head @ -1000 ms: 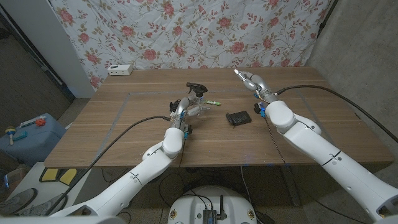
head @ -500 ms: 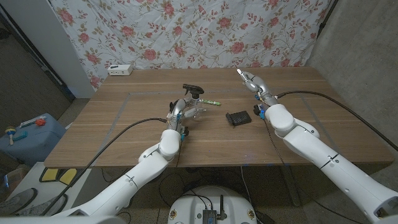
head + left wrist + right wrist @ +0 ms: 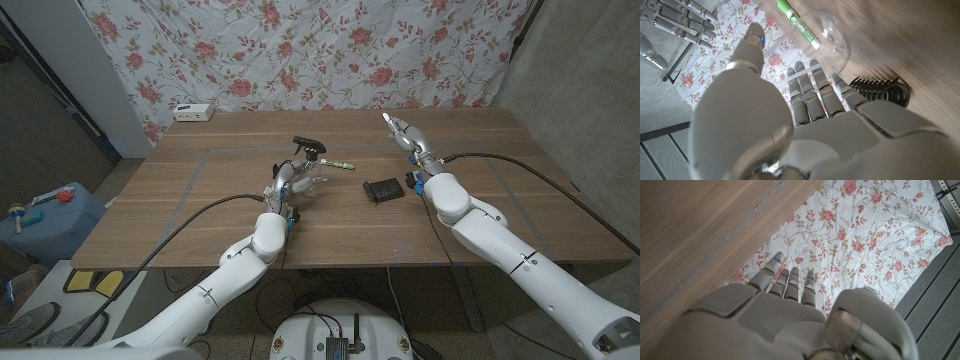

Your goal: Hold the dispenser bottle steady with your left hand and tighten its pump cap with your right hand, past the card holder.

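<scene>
Near the wooden table's [image 3: 200,215] middle, the left hand [image 3: 288,182] grips the clear dispenser bottle [image 3: 310,168], left of the black card holder [image 3: 382,189]. Right hand [image 3: 407,133] hovers beyond, fingers extended, empty.

White arms; black cables; grey hands

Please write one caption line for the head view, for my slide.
Left robot hand at the clear dispenser bottle; right robot hand raised, open, beyond the black card holder.
</scene>
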Robot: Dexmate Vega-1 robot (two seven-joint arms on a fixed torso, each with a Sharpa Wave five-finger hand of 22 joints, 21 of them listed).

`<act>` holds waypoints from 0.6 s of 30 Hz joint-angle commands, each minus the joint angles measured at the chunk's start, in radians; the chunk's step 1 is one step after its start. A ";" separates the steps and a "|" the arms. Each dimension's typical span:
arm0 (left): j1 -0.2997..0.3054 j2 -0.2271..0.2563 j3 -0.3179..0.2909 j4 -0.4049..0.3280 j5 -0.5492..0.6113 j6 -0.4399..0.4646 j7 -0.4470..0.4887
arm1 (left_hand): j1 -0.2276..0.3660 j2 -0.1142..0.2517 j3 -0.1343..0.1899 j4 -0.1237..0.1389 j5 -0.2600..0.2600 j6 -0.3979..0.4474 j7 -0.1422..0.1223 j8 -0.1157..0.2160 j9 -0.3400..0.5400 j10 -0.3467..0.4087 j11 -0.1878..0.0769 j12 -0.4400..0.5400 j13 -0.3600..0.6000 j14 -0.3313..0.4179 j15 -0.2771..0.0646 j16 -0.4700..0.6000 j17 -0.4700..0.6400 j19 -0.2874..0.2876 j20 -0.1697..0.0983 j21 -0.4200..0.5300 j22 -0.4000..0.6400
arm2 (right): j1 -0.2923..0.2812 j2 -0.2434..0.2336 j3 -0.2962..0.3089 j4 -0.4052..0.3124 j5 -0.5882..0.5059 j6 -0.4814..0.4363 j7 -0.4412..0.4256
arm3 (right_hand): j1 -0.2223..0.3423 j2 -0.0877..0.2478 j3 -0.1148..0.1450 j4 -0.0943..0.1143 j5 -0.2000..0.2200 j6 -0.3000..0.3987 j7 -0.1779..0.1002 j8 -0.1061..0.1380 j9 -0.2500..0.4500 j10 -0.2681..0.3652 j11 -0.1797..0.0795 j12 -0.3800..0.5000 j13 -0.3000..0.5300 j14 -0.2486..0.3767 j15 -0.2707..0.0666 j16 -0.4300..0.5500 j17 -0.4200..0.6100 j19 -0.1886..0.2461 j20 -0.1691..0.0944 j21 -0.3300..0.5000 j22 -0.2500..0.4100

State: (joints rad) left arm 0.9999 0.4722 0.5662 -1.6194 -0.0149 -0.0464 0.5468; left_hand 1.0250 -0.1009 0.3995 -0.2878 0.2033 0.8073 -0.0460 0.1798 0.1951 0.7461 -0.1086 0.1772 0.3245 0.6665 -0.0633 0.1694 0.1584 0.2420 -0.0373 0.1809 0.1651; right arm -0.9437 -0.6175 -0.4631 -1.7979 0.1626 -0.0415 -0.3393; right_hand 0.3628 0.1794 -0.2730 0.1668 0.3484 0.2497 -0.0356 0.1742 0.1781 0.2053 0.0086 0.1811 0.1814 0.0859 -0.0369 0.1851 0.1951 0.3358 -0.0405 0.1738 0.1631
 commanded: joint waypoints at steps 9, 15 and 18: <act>-0.016 -0.021 0.003 0.088 -0.007 -0.085 -0.004 | -0.118 0.113 0.099 0.123 -0.008 -0.027 -0.020 -0.007 -0.004 -0.048 0.000 -0.002 -0.037 -0.042 -0.102 -0.002 0.001 -0.020 -0.005 0.002 0.004 | 0.012 0.049 -0.010 0.115 -0.010 0.136 -0.029 | -0.006 -0.004 0.007 -0.002 0.008 -0.003 0.001 0.007 0.002 0.000 -0.007 0.003 0.000 -0.003 -0.027 0.005 0.002 -0.008 -0.058 0.006 0.002; -0.026 -0.029 0.007 0.113 -0.008 -0.098 -0.008 | -0.120 0.111 0.092 0.126 -0.011 -0.042 -0.025 -0.007 -0.006 -0.058 -0.003 0.000 -0.050 -0.057 -0.103 -0.002 0.002 -0.029 -0.004 0.001 0.004 | 0.011 0.065 -0.010 0.150 -0.025 0.175 -0.051 | -0.008 -0.002 0.011 -0.003 0.009 0.005 0.000 0.012 0.002 0.007 -0.006 0.006 -0.001 0.002 -0.032 0.007 0.001 -0.006 -0.060 0.008 0.002; -0.033 -0.034 0.010 0.130 -0.010 -0.106 -0.013 | -0.120 0.111 0.089 0.127 -0.012 -0.045 -0.026 -0.006 -0.006 -0.067 -0.003 0.000 -0.056 -0.067 -0.108 -0.003 0.002 -0.037 0.001 0.000 0.005 | 0.009 0.070 -0.010 0.159 -0.030 0.182 -0.059 | -0.008 -0.002 0.013 -0.004 0.009 0.008 -0.002 0.013 0.002 0.010 -0.007 0.007 -0.001 0.004 -0.034 0.008 0.001 -0.005 -0.061 0.009 0.002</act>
State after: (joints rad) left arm 0.9891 0.4556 0.5661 -1.5502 -0.0202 -0.1237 0.5445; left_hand 1.0129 -0.1127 0.4315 -0.2229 0.1919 0.7652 -0.0694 0.1721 0.1859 0.6876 -0.1111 0.1773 0.2711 0.6118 -0.0579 0.1695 0.1585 0.2119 -0.0395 0.1809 0.1651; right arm -0.9344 -0.5716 -0.4716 -1.6900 0.1541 0.0711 -0.3634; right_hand 0.3590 0.1754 -0.2618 0.1640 0.3484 0.2498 -0.0357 0.1818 0.1766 0.2076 0.0065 0.1811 0.1815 0.0851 -0.0358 0.1889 0.1953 0.3305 -0.0457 0.1781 0.1632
